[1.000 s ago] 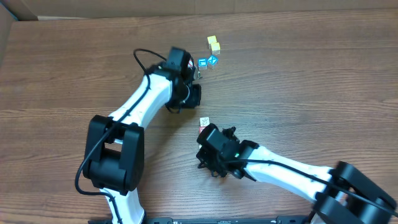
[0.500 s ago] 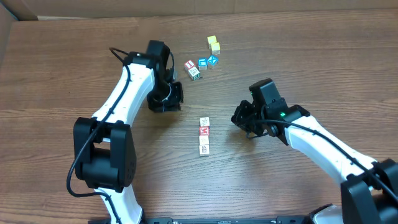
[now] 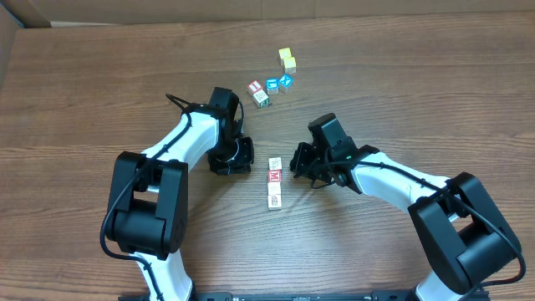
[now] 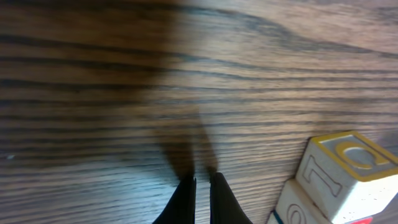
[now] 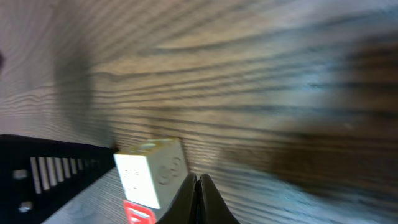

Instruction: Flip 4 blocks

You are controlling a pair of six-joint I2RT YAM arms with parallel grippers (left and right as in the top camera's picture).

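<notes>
Four blocks lie in a short column mid-table: a pale one [image 3: 274, 163], one with a red M [image 3: 274, 176] and two others. Two more blocks, red-printed [image 3: 255, 87] and green-printed [image 3: 262, 99], sit further back. My left gripper [image 3: 248, 160] is shut and empty just left of the column; its wrist view [image 4: 202, 179] shows a yellow-bordered block [image 4: 348, 168] at right. My right gripper [image 3: 295, 164] is shut, just right of the column, with its tips [image 5: 196, 179] beside a pale block [image 5: 152, 177].
Two blue-printed cubes [image 3: 278, 84] and two plain yellow cubes [image 3: 287, 58] lie at the back, beyond the red and green ones. The wooden table [image 3: 418, 92] is edged by cardboard along the far side.
The left gripper has come from the back cluster down to the column's left side. The right gripper swung out to the right and has now come in close on the column's right.
</notes>
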